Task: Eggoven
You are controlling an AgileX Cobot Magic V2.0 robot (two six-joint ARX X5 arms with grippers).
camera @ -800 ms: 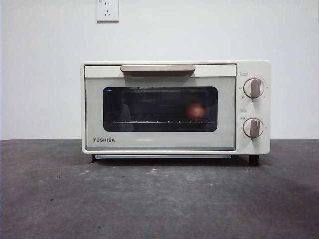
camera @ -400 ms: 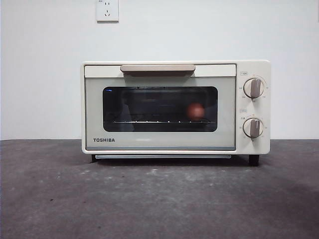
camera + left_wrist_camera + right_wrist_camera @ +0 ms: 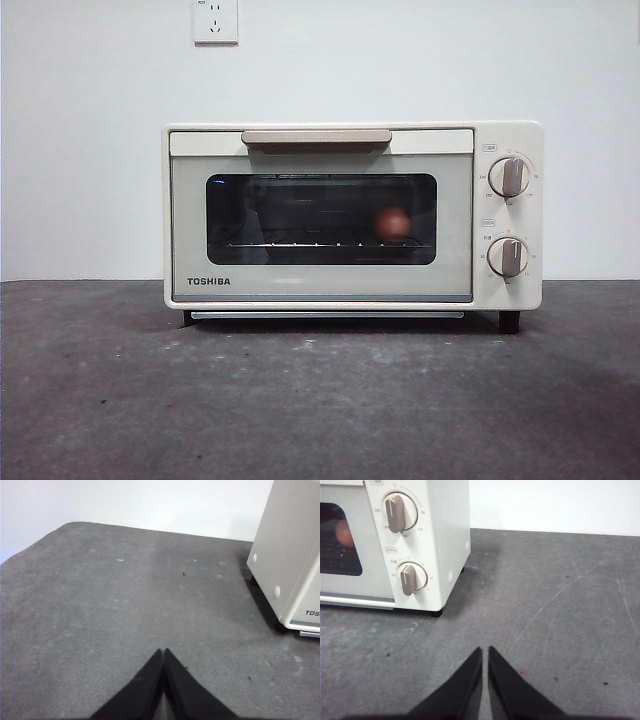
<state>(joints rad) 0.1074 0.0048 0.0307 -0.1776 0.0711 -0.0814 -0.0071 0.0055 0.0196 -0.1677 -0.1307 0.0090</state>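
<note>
Front: egg [image 3: 393, 222] sitting behind the closed oven [image 3: 320, 215] door; left wrist: clenched left hand [image 3: 163, 652] hovering, oven corner ahead and aside; right wrist: clenched right hand [image 3: 485, 650] idling nearer, knobs [image 3: 395, 513] ahead.

"TOSHIBA" stands on the toaster oven [image 3: 352, 215] door's lower left corner.
</note>
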